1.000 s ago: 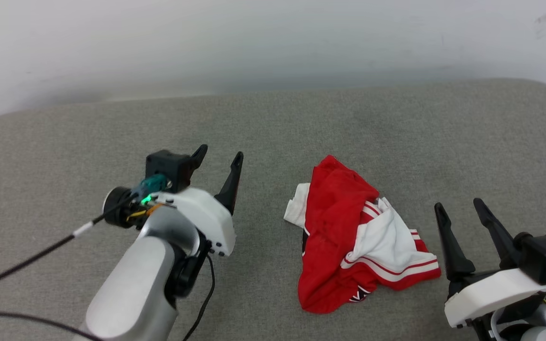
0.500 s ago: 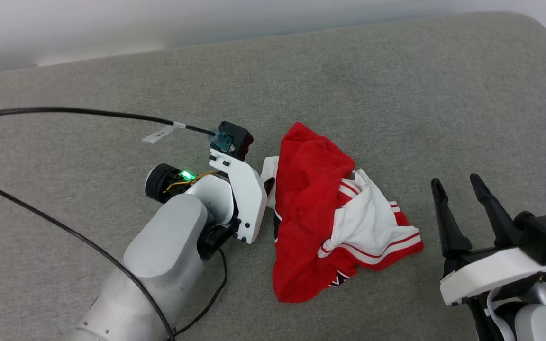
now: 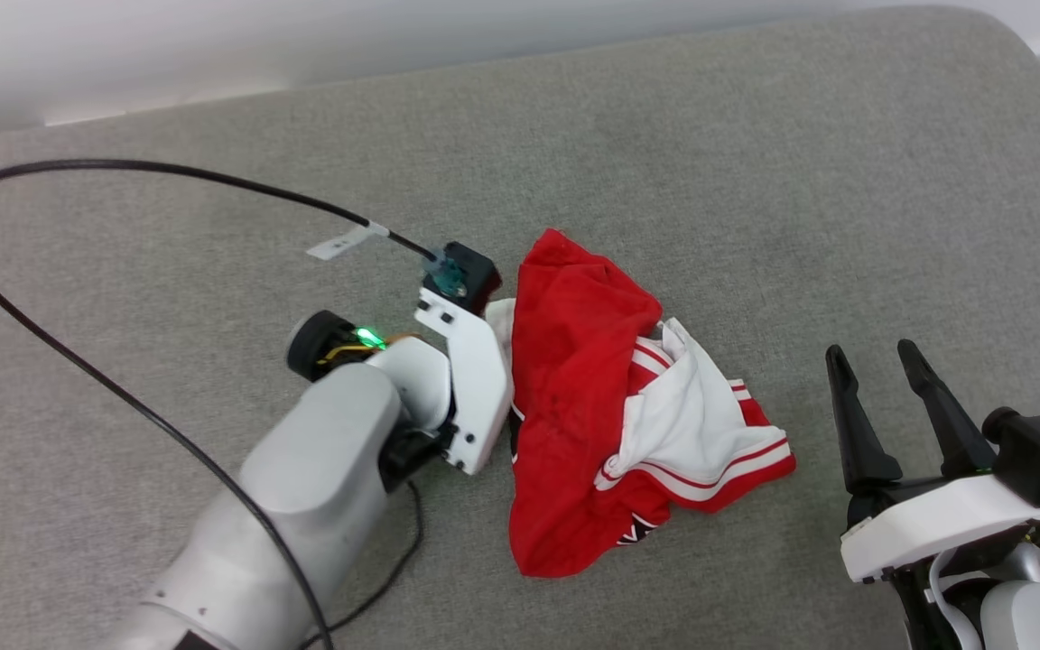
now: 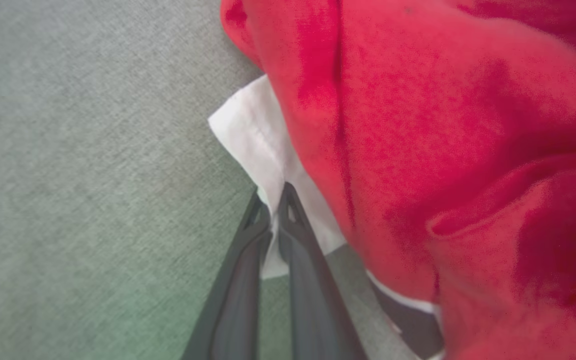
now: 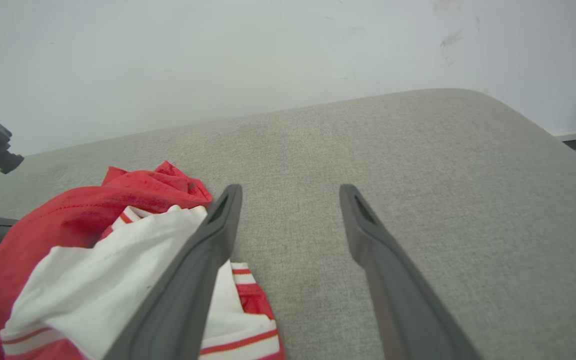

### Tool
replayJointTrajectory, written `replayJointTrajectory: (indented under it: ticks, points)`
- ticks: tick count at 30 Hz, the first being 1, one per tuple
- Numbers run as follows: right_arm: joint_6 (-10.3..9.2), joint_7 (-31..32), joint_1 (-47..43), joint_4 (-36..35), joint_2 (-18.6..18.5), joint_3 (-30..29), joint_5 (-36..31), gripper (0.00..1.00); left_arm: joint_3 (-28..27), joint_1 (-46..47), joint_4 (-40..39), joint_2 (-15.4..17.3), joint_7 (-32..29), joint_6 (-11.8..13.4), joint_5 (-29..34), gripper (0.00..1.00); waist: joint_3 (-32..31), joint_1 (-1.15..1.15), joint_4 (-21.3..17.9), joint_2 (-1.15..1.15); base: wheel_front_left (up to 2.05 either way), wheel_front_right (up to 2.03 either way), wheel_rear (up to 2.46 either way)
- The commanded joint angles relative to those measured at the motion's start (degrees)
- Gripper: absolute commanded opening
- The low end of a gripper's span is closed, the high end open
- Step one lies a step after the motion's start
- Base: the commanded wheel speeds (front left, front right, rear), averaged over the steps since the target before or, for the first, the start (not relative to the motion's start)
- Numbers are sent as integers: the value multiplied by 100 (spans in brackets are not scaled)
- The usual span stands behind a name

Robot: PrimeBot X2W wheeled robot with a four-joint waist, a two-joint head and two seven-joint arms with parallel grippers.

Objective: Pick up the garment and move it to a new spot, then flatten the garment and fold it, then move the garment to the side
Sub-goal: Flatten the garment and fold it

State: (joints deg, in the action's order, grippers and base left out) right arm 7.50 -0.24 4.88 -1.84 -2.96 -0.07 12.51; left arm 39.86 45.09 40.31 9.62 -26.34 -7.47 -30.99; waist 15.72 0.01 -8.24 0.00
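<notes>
The garment (image 3: 574, 379) lies crumpled on the grey cushion, red with a white sleeve (image 3: 673, 424) edged in red-and-white stripes on top. My left gripper (image 4: 274, 192) points down at its left edge, shut on a white sleeve flap (image 4: 250, 130) pinched between the fingertips. In the head view the left arm's white wrist (image 3: 470, 379) covers those fingers. My right gripper (image 3: 877, 357) stands open just right of the garment, nothing between its fingers (image 5: 218, 225). The garment (image 5: 68, 225) is to the left in the right wrist view.
A grey fabric cushion (image 3: 755, 181) spans the scene, with a pale wall (image 3: 303, 36) behind and a rounded corner at the far right (image 3: 1016, 45). A black cable (image 3: 78, 361) loops over the cushion left of my left arm.
The camera has tilted down. My left arm swung right to the garment's left edge and tipped downward, and its fingers went from open to shut on the white sleeve. The right gripper stays open.
</notes>
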Motion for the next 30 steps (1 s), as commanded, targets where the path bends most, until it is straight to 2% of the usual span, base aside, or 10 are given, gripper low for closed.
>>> replayJointTrajectory:
  ticks: [1, 6, 13, 14, 17, 21, 22, 23, 25, 30]
  points:
    - [-2, -23, 47, 20, 12, -29, 37, 100, -76, 85, -60, 162, 182, 43, 46, 0, -79, -1, 60, 0, 0, 0, 0]
    - [-2, -16, -121, 62, 13, -119, 92, 100, -351, -121, -659, 564, 773, 316, 75, 0, -291, -1, 229, 0, 0, 0, 0]
    - [-2, 13, -284, 22, 11, -213, 136, 100, -755, -942, -1972, 1253, 893, 826, -60, 0, -450, -1, 476, 0, 0, 0, 0]
    - [-2, 29, -290, -5, 11, -221, 135, 100, -918, -1394, -2462, 1484, 857, 1088, -140, 0, -461, -1, 530, 0, 0, 0, 0]
    - [-2, 49, -327, -41, 11, -251, 138, 100, -1189, -2204, -3151, 1755, 837, 1518, -335, 0, -461, -1, 601, 0, 0, 0, 0]
    - [-2, 55, -380, -110, 12, -304, 141, 100, -1520, -3350, -3678, 1885, 953, 2003, -678, 0, -444, -1, 702, 0, 0, 0, 0]
    - [-2, 55, -380, -110, 12, -304, 141, 100, -1520, -3350, -3678, 1885, 953, 2003, -678, 0, -444, -1, 702, 0, 0, 0, 0]
    - [-2, 75, -384, -131, 11, -314, 128, 100, -1656, -3850, -3799, 1874, 1031, 2202, -852, 0, -452, -1, 744, 0, 0, 0, 0]
    - [-2, 89, -370, -158, 11, -323, 98, 100, -1758, -4255, -3845, 1818, 1116, 2337, -987, 0, -470, -1, 782, 0, 0, 0, 0]
    - [-2, 113, -341, -221, 11, -347, 40, 100, -1794, -4769, -3785, 1686, 1196, 2400, -1232, 0, -531, -1, 830, 0, 0, 0, 0]
